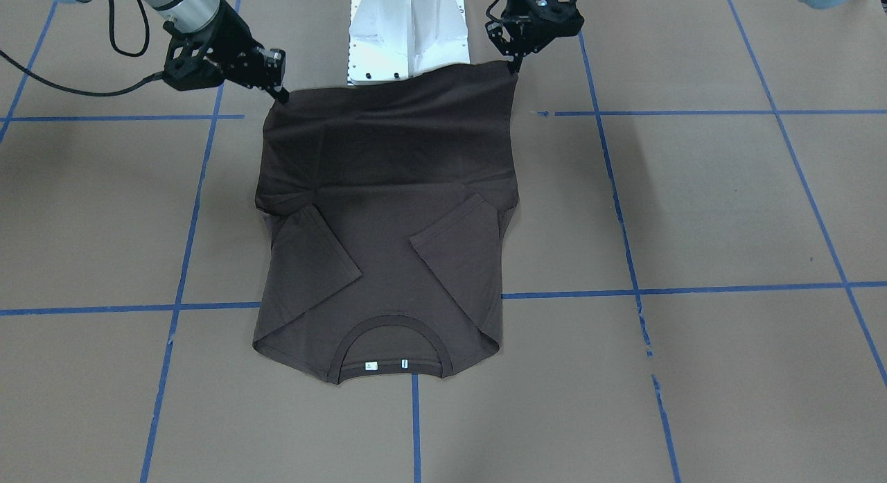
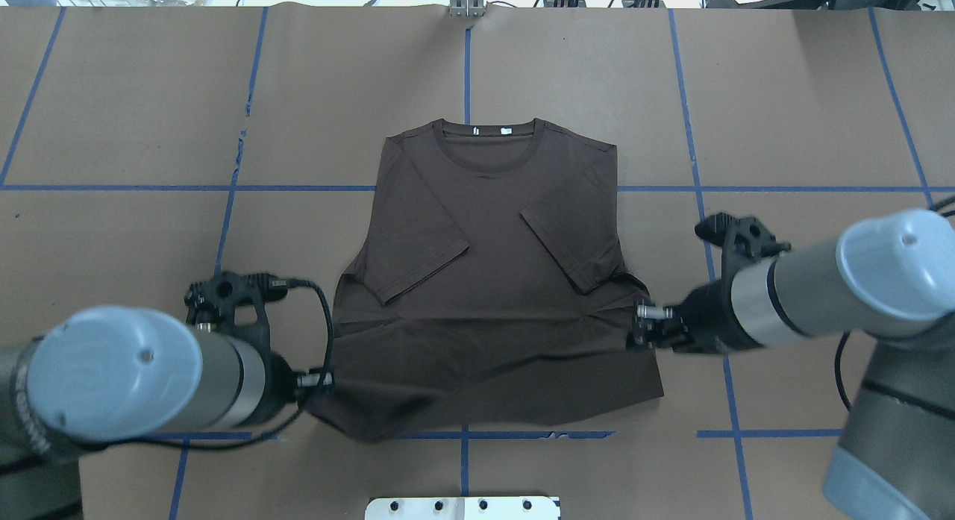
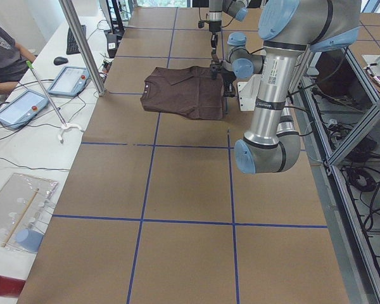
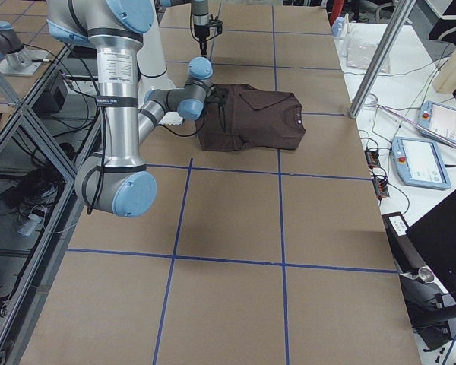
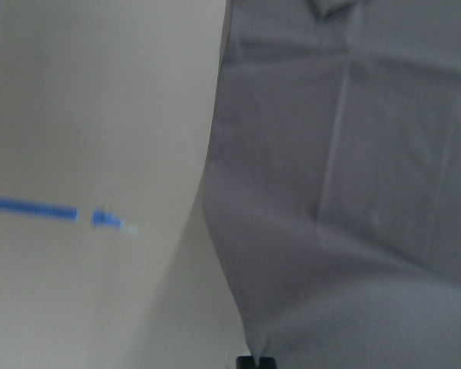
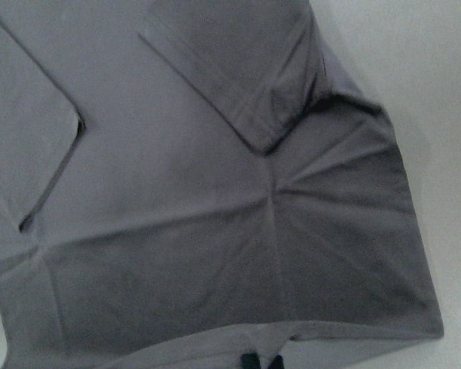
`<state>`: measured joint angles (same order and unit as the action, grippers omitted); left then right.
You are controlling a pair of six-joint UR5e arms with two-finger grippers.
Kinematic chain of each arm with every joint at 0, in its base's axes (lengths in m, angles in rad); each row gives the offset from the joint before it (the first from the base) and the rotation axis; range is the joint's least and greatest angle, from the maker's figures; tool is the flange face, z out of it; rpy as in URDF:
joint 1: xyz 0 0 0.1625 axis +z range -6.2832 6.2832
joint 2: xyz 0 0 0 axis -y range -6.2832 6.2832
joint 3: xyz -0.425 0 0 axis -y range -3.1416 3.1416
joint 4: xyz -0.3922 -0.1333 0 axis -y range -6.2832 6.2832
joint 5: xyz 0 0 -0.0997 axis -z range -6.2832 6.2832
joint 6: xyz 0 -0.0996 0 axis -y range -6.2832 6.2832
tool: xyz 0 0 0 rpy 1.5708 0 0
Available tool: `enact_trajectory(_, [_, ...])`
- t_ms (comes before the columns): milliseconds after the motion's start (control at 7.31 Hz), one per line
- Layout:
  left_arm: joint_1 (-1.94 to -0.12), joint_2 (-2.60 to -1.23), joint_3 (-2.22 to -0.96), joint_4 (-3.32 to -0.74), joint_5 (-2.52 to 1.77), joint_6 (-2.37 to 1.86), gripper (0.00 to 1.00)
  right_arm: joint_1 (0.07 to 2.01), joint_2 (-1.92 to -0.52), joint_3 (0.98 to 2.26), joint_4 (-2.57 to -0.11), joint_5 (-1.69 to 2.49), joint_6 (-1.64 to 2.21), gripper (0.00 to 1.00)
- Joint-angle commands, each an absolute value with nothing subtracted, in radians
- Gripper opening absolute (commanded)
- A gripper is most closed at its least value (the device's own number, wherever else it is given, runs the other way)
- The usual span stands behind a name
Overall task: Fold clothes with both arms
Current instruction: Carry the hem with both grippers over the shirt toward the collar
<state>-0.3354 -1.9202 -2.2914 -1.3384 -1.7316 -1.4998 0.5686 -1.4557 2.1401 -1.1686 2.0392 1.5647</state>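
From the front, the T-shirt (image 1: 388,213) lies mid-table (image 1: 727,206). Its collar (image 1: 391,322) is at the far end from the robot, and both sleeves (image 1: 315,254) are folded in over the chest. The edge nearest the robot is held up and stretched straight between the two grippers, just in front of the white pedestal (image 1: 409,32). Brown paper crossed by blue tape lines (image 1: 693,290) spreads wide to the shirt's left and right and beyond the collar. The right gripper (image 1: 280,95) has its jaws pressed together on the right corner of that edge. The left gripper (image 1: 515,68) pinches the left corner the same way.

From overhead, the held-up part looks darker and creases down to the flat part by the sleeve ends. The left arm (image 2: 134,371) and right arm (image 2: 821,281) come in low from either side. The white tags (image 2: 507,130) sit inside the collar.

From the two ends, a white bench (image 3: 25,145) with tablets (image 3: 69,81) and a metal post (image 3: 82,47) borders the table's far side. A person (image 3: 3,50) sits there, well apart from the shirt.

The left wrist view is blurred, with cloth on the right, paper on the left, and the jaws close together at the cloth's edge. In the right wrist view the hem runs along the bottom and the jaws meet on it.
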Motion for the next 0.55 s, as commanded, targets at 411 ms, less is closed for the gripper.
enact_trajectory(411, [-0.625,-2.048,-1.912,-1.581,-1.769,-1.368,0.00,0.813,-1.297,1.867,-1.170,2.033,1.508,0.00])
